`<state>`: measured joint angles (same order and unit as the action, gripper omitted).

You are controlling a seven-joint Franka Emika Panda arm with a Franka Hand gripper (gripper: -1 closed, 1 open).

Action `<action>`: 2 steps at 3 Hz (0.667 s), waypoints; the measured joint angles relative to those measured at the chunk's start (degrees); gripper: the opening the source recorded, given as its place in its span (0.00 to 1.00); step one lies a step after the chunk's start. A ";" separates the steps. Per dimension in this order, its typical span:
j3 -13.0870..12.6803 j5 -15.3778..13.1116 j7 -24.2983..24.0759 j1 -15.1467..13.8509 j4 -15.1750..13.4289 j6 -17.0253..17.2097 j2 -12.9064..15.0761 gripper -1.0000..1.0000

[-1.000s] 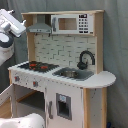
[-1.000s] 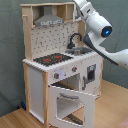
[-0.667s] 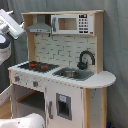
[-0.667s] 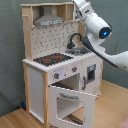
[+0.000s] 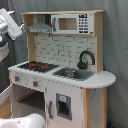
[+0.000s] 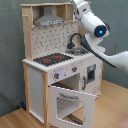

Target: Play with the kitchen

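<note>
The kitchen (image 5: 65,75) is a tall toy unit of light wood and white panels. It has a grey hood (image 5: 40,26), a microwave front (image 5: 70,23), a black-red hob (image 5: 37,65), a sink (image 5: 72,74) and a black faucet (image 5: 85,59). Its windowed oven door (image 6: 70,102) hangs open, swung out sideways on its left edge. My white arm (image 6: 92,25) reaches toward the unit's upper side. My gripper (image 5: 11,24) shows at the first exterior view's left edge, beside the hood and above the hob, with nothing seen in it.
A grey curtain (image 5: 115,45) hangs behind the kitchen. The unit stands on a wooden floor (image 6: 112,107). A black cable (image 6: 100,52) runs along my arm near the counter's end. A white rounded shape (image 5: 22,121) sits low at the first exterior view's left.
My arm's end has sunk a little beside the hood in the first exterior view. The kitchen and its open oven door have not moved.
</note>
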<state>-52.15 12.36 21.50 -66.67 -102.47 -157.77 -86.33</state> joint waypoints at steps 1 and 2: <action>0.00 0.00 -3.39 -1.66 3.12 4.03 0.69 1.00; -0.05 0.00 -6.75 -3.77 6.55 7.83 1.34 1.00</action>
<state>-52.20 12.36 14.76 -70.44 -95.92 -149.94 -85.00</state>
